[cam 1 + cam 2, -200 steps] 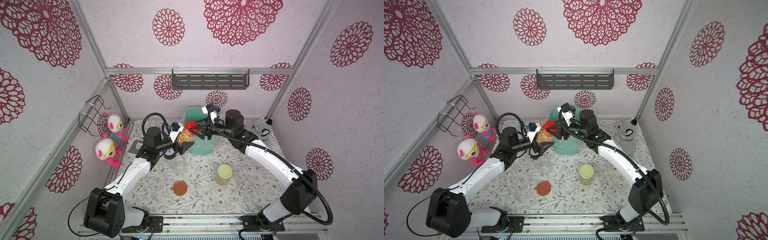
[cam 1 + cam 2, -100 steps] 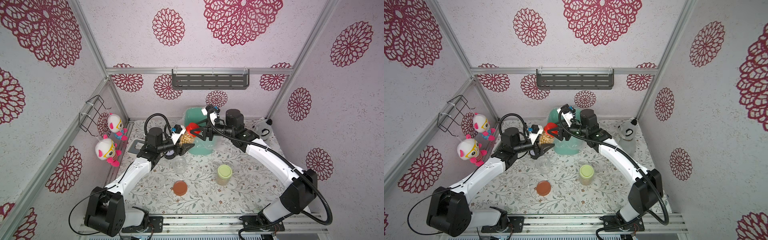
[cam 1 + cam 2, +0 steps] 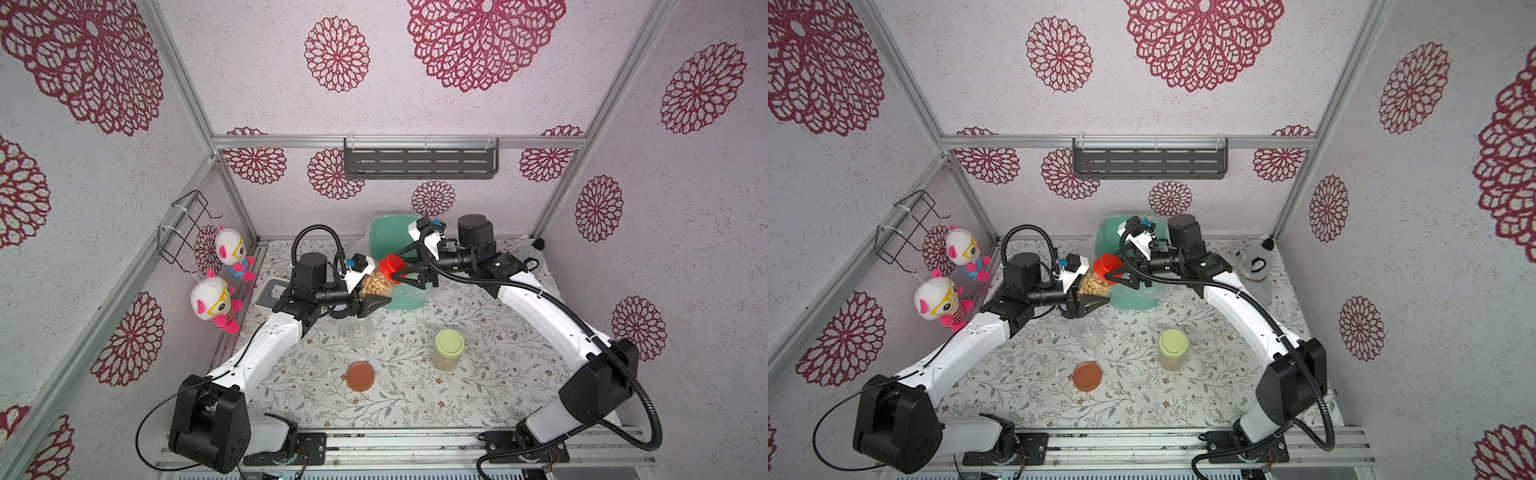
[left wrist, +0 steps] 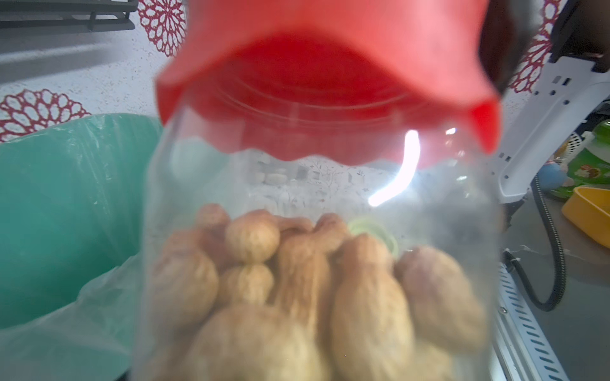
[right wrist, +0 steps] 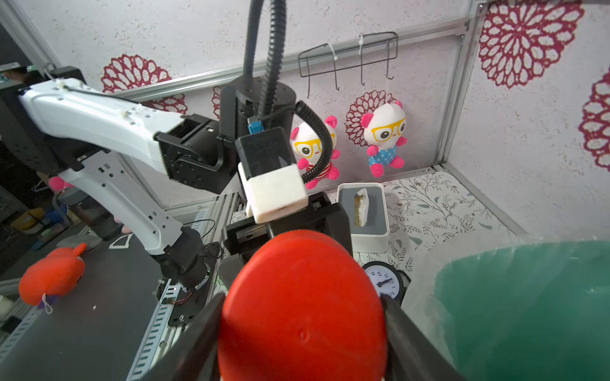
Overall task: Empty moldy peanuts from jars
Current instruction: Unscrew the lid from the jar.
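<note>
Left tool (image 3: 376, 293) is clamped tight on the body of a small clear cylindrical jar (image 3: 376, 282) packed with tan peanuts (image 3: 374, 286). It holds it tilted, up off the floral tabletop (image 3: 478, 395), dead centre in a top view. The jar's round red screw lid (image 3: 390, 267) points up and to the right, and the right tool (image 3: 399, 264) is pinching that red screw lid from two sides. It all hangs just in front of the teal bin lined with clear plastic (image 3: 390, 237). Lower in the frame an empty clear jar with no lid (image 3: 359, 330) stands on the tabletop. A loose brown-orange round lid (image 3: 360, 376) lies below that, and a jar with a pale yellow-green lid (image 3: 449, 349) stands off to the right, well apart from both tools.

Same layout again in a top view: the peanuts (image 3: 1094, 284) just left of centre, the red screw lid (image 3: 1111, 264) touching the right tool (image 3: 1116, 270), the teal bin (image 3: 1113, 232) right behind.

Left wrist view is basically all jar, and pretty blurry. Peanuts (image 4: 297, 297) are piled in the lower half, the red screw lid (image 4: 323, 82) is up top and the teal bin (image 4: 66, 198) is at the left edge. Can't see the tool itself here.

Right wrist view: the red screw lid (image 5: 302, 313) sits bottom centre with black fingers (image 5: 198, 330) pressed on its left and right edges, and the teal bin (image 5: 528, 313) is at lower right.
</note>
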Tool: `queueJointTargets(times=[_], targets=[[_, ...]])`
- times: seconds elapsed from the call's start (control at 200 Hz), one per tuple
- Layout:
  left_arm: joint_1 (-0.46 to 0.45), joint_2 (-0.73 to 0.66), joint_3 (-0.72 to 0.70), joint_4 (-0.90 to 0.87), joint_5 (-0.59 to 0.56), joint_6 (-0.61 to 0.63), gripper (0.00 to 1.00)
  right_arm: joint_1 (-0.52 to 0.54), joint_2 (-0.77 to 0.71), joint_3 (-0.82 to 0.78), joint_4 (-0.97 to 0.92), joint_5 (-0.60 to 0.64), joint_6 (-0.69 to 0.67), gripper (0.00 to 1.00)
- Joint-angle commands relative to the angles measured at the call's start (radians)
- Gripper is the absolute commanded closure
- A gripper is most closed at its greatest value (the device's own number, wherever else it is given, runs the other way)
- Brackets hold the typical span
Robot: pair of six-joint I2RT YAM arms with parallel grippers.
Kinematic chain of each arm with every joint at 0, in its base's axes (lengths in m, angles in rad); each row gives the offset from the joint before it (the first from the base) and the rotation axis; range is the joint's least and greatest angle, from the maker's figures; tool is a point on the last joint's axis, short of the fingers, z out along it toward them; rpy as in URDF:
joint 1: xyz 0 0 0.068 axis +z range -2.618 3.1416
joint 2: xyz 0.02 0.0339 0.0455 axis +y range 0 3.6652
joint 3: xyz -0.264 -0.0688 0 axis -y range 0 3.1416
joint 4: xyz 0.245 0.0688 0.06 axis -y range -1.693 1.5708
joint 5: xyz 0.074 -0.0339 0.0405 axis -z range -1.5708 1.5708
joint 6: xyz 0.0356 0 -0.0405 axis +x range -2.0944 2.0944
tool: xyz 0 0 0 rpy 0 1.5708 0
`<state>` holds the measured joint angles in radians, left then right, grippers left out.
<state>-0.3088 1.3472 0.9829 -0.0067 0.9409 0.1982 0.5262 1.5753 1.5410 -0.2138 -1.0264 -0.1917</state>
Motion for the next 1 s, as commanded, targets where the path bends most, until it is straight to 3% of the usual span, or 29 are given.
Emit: queueJointTargets(times=[0.0, 0.075, 0.28, 0.385, 0.535, 0.836, 0.996], targets=[[0.048, -0.005, 0.067, -0.016, 0.050, 0.007, 1.00, -0.010, 0.016, 0.059, -0.268, -0.111, -0.271, 1.00], [0.050, 0.000, 0.082, -0.062, 0.069, 0.032, 1.00, -0.009, 0.043, 0.114, -0.399, -0.102, -0.385, 0.99], [0.051, 0.018, 0.112, -0.123, 0.087, 0.077, 1.00, -0.005, 0.139, 0.273, -0.659, -0.095, -0.526, 0.74], [0.051, 0.023, 0.115, -0.130, 0.082, 0.088, 1.00, 0.007, 0.130, 0.258, -0.629, -0.080, -0.506, 0.34], [0.050, 0.020, 0.108, -0.130, 0.069, 0.099, 1.00, 0.017, 0.076, 0.176, -0.445, -0.053, -0.365, 0.02], [0.050, 0.012, 0.098, -0.121, 0.009, 0.117, 1.00, 0.018, 0.000, 0.057, -0.080, -0.048, -0.014, 0.01], [0.048, -0.004, 0.077, -0.085, -0.082, 0.119, 1.00, 0.024, -0.093, -0.089, 0.198, 0.068, 0.219, 0.01]])
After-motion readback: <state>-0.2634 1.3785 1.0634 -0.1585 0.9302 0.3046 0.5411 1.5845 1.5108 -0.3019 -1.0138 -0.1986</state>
